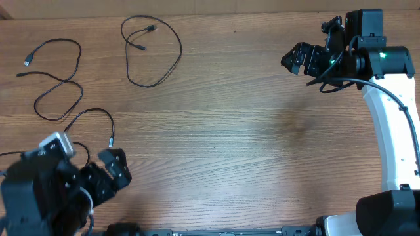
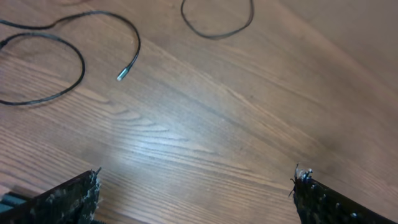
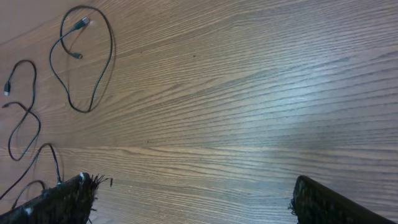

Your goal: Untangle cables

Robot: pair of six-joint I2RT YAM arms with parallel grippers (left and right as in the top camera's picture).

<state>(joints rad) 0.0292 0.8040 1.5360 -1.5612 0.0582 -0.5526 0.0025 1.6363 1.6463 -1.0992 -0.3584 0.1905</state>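
Cables: three thin black cords, all loose on the left half of the wooden tabletop.

White right arm stands at the far right edge. The right end effector is spread wide, empty, and well apart from every cord. The left end effector, at the front-left corner, is also spread and empty.

The looped cable lies furthest back, alone. The S-curved cable lies to its left. The third cable arcs just beside the left end effector, its silver tip bare on the wood.
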